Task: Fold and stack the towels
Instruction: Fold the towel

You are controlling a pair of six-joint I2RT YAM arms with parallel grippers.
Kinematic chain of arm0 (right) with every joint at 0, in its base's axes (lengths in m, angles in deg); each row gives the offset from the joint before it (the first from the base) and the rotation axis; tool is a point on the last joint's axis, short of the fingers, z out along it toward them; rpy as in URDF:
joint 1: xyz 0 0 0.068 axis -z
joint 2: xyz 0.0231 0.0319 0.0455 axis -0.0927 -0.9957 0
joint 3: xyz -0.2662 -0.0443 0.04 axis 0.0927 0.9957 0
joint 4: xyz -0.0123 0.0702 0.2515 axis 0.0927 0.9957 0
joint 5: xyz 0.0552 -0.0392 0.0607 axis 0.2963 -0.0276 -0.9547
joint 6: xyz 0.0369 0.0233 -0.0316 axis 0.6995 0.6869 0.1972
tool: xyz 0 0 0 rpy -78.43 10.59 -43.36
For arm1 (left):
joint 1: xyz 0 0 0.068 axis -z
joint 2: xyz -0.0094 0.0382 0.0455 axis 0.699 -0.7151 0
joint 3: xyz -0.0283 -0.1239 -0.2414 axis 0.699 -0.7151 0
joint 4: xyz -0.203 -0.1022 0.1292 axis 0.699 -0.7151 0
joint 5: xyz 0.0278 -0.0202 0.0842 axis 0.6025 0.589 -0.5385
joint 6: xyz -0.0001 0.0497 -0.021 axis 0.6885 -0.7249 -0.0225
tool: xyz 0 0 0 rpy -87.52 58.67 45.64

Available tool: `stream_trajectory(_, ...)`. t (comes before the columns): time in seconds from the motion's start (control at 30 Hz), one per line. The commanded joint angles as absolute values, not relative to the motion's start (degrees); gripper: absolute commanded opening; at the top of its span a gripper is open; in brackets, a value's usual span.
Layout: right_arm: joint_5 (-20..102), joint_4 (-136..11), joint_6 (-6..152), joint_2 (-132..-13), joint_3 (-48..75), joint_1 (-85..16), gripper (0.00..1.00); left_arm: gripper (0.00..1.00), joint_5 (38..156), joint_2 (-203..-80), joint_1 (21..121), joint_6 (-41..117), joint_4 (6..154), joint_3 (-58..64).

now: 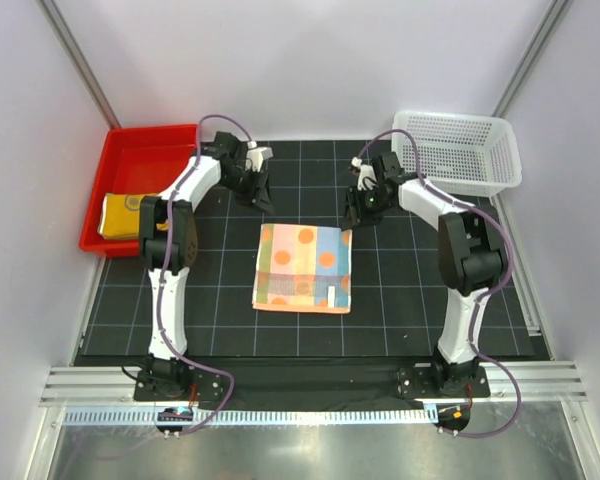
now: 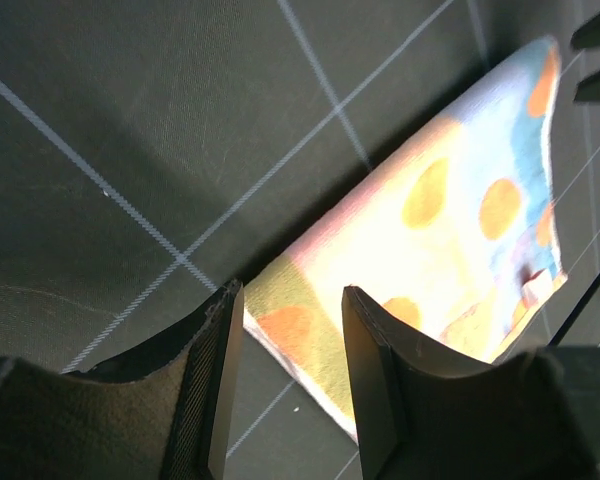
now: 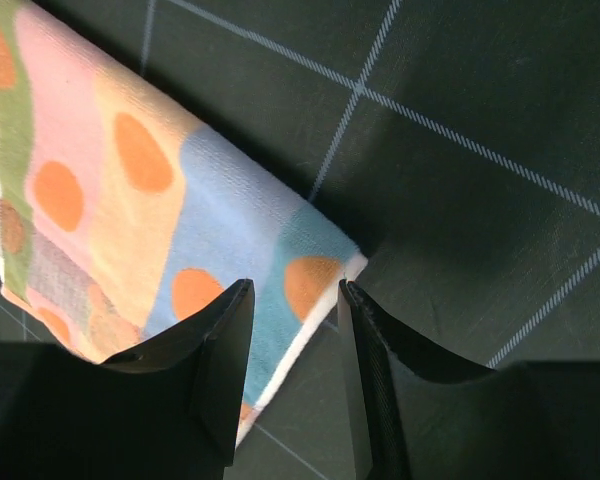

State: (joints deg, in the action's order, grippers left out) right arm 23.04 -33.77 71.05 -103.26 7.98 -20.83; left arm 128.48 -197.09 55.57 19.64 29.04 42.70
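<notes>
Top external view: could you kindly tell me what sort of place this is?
Most likely a robotics lab test cell, not a home: white panel walls on metal framing, a black grid mat, and a left arm and right arm bolted to a rail.

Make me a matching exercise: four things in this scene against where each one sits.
Things:
1. dotted towel
2. yellow towel
3. white basket
4. red tray

Places:
A. far right corner
B. flat in the middle of the black mat
C. inside the red tray
D. far left corner

Pairs: 1-B, 2-C, 3-A, 4-D
</notes>
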Motion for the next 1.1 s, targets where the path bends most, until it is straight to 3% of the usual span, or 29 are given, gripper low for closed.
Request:
stream_trajectory(0.0, 18.7, -27.3, 63.7, -105.6, 1.5, -20.5, 0.47, 0.47, 129.4, -199.9, 55.2, 14.6, 22.6, 45.6)
stream_trajectory(0.43, 16.4, -19.8, 54.5, -115.0, -7.5, -18.4, 0.5, 0.43, 125.3, -204.0, 55.2, 11.0, 18.9, 47.7)
stream_trajectory(0.83, 13.6, -18.5, 51.7, -117.8, -8.7, -17.9, 0.42, 0.39, 126.0, -205.2, 55.2, 9.8, 17.9, 49.0)
stream_trajectory(1.03, 13.2, -18.0, 51.1, -118.7, -10.1, -17.3, 0.41, 0.26, 127.1, -207.8, 55.2, 9.7, 16.0, 52.5)
stream_trajectory(1.07, 13.0, -18.0, 51.2, -118.9, -10.2, -17.2, 0.41, 0.19, 127.2, -208.4, 55.2, 9.7, 15.9, 53.0)
